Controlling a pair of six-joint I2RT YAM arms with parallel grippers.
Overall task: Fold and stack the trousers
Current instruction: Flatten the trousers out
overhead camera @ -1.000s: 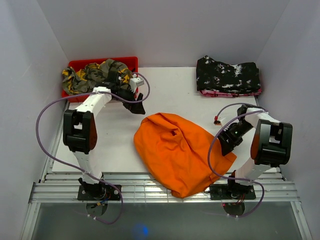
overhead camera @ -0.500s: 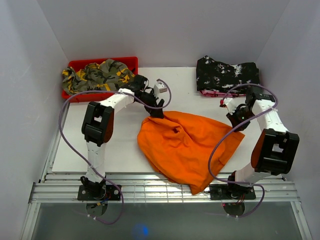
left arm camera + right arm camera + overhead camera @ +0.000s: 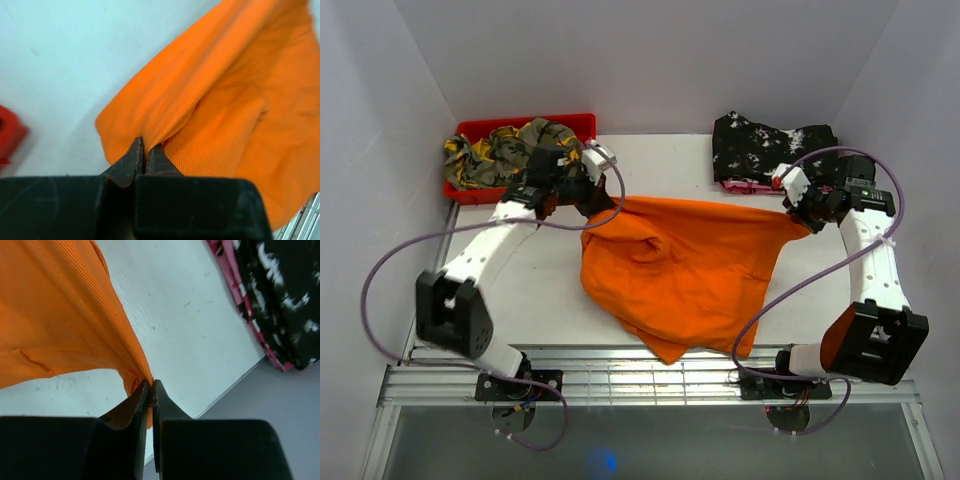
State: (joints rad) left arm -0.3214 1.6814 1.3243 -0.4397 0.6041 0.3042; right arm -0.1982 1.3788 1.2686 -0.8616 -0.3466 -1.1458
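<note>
Across the middle of the table (image 3: pixel 535 290), the trousers (image 3: pixel 680 270) are held stretched between both arms, the far edge pulled taut and the rest draped toward the table's near edge. One corner is pinched in the left gripper (image 3: pixel 603 207), its fingers closed tight on the cloth. The other is clamped likewise in the right gripper (image 3: pixel 801 217), toward the table's right side.

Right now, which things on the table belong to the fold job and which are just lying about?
In the job:
- orange trousers, stretched between the arms
- left gripper, shut on one corner
- right gripper, shut on the other

Lying about:
- camouflage garment in the red bin
- black speckled garment on a pink garment
</note>
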